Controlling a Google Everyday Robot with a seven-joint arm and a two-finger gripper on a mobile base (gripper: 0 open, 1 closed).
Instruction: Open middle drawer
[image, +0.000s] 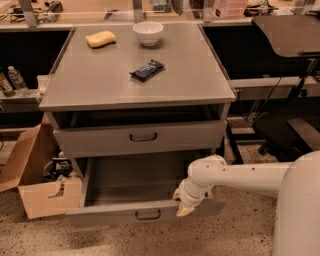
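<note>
The middle drawer (125, 214) is the wide grey drawer with a small dark loop handle (148, 215). It stands pulled well out of the grey cabinet (100, 85), and its shallow grey interior (135, 180) shows bare. My gripper (183, 202), with pale yellowish fingers, is at the top edge of this drawer's front, right of the handle. My white arm (235, 177) reaches in from the right.
The drawer above (140, 137) has its own dark handle and sits slightly out. On the cabinet top lie a yellow sponge (100, 38), a white bowl (148, 32) and a dark snack bar (147, 70). An open cardboard box (35, 175) stands left of the drawer. A black chair (290, 125) is at the right.
</note>
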